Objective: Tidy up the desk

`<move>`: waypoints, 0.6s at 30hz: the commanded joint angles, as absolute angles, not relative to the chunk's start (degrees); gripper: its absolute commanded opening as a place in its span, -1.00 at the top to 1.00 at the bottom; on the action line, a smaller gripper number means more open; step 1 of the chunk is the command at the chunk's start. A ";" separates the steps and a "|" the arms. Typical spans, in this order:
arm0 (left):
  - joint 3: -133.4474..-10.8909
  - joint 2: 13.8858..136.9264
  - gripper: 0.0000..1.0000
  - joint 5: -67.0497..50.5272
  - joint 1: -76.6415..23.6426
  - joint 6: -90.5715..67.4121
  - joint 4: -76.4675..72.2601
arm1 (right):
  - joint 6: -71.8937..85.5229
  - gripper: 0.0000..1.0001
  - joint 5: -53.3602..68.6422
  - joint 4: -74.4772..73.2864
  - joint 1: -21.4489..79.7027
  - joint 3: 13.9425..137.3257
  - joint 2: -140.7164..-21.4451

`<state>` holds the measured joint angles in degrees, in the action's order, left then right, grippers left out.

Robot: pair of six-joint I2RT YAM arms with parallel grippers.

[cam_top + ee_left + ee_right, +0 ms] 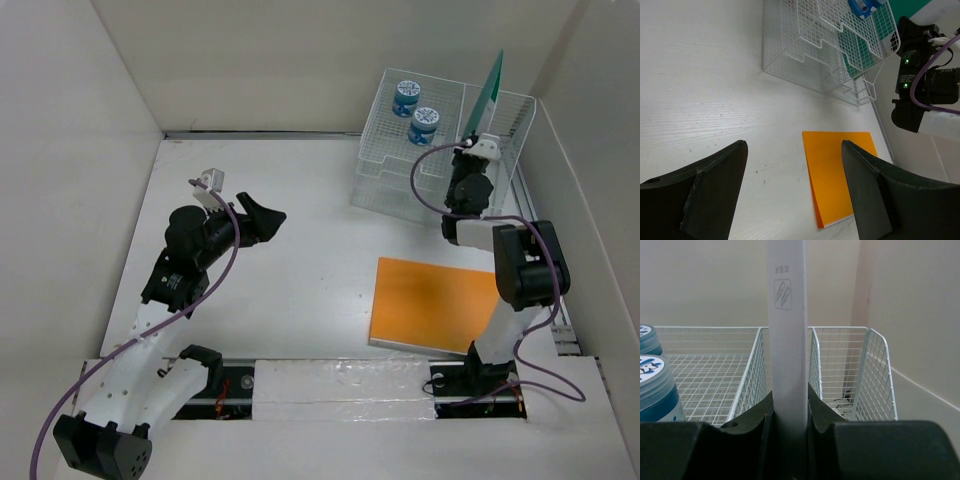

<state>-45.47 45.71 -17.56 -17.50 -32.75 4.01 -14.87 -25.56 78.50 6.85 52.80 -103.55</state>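
Note:
The white desk (300, 260) carries a wire-mesh rack (400, 180) at the back right. My right gripper (472, 140) is shut on a thin green book (490, 90) and holds it upright over the rack's right compartment. In the right wrist view the book shows edge-on as a pale spine (786, 330) clamped in the gripper (788, 407), with the rack (840, 360) beyond. An orange notebook (435, 303) lies flat on the desk by the right arm's base. My left gripper (262, 218) is open and empty above the desk's left middle; its wrist view (794, 147) looks onto the orange notebook (840, 170).
Two blue-lidded jars (406, 97) (424, 125) stand in the rack's back left compartment; both show at the left of the right wrist view (652, 385). Beige wall panels close in the desk on three sides. The right arm (917, 85) stands beside the rack (810, 60).

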 commanded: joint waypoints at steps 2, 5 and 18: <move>-45.00 44.82 -0.42 -17.75 -17.05 -31.38 0.70 | -17.31 1.00 -24.61 103.89 7.73 56.24 -105.03; -45.00 45.00 -0.42 -17.58 -17.05 -31.38 0.44 | -17.58 1.00 -23.64 103.89 7.73 58.18 -105.91; -45.17 45.70 -0.41 -19.25 -16.52 -31.64 0.61 | -13.38 -0.04 -32.69 97.13 11.95 46.58 -99.41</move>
